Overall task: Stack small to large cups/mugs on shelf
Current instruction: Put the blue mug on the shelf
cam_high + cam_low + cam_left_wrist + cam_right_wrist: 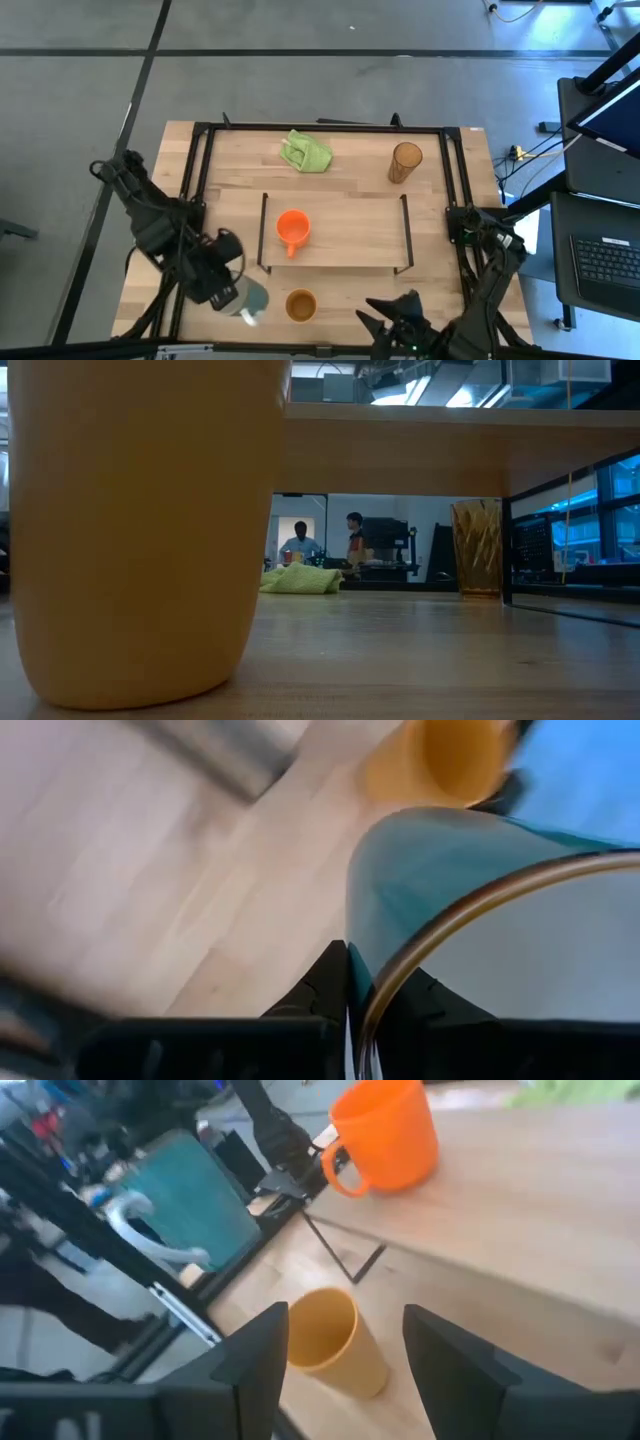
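My left gripper is shut on the white mug, whose wall looks blue-green in the right wrist view, at the table's near left. The tan-brown cup stands upright on its base on the table beside the mug. My right gripper is open at the near edge, with the cup just ahead of its fingers and untouched. The small orange mug stands on the shelf. The amber tumbler stands on the table at the far right. My left gripper holds the white mug by its rim. One finger is outside the wall and one finger is inside the opening. The mug is tilted in the hold. Its base is off the table.
A green cloth lies crumpled behind the shelf. A black metal frame runs around the tabletop. In the low view the tan-brown cup fills the left side, and the shelf board spans the top.
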### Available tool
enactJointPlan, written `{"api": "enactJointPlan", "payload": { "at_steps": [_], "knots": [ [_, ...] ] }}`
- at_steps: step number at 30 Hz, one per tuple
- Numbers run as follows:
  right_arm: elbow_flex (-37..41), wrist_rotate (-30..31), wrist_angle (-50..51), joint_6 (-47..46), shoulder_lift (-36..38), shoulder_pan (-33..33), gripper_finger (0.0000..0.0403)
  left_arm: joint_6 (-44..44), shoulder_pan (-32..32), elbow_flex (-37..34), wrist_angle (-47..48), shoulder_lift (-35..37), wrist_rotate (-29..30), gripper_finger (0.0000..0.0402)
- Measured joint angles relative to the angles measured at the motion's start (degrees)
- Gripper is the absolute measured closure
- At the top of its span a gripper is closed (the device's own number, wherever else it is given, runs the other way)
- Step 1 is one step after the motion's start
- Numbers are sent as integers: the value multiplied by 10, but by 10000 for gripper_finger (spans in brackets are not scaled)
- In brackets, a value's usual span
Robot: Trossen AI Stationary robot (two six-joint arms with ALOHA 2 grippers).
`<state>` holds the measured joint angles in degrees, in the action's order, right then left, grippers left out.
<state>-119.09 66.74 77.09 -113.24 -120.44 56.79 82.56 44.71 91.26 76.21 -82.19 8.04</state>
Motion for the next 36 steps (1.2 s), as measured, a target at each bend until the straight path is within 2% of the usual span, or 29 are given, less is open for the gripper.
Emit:
{"api": "enactJointPlan", "payload": {
  "at_steps": [4, 7, 10, 14, 19, 23, 26, 36],
  "knots": [
    [57, 4, -1, -131, 0, 23, 203, -117, -55, 95, 8, -39, -10, 383],
    [82, -27, -33, -155, 0, 27, 203, -194, -94, 159, 23, -75, -38, 383],
    [93, -25, -55, -158, 0, 24, 203, -258, -127, 211, 47, -118, -74, 383],
    [97, 38, -65, -158, 0, 18, 203, -326, -152, 272, 60, -173, -117, 383],
    [97, 162, -73, -155, 0, 12, 203, -391, -165, 350, 94, -234, -137, 383],
    [97, 185, -73, -155, 0, 7, 203, -424, -183, 407, 129, -263, -133, 383],
    [97, 186, -73, -155, 0, 1, 203, -446, -198, 437, 138, -275, -132, 383],
    [97, 214, -76, -153, 0, -24, 203, -565, -260, 435, 121, -274, -119, 383]
  ]
}}
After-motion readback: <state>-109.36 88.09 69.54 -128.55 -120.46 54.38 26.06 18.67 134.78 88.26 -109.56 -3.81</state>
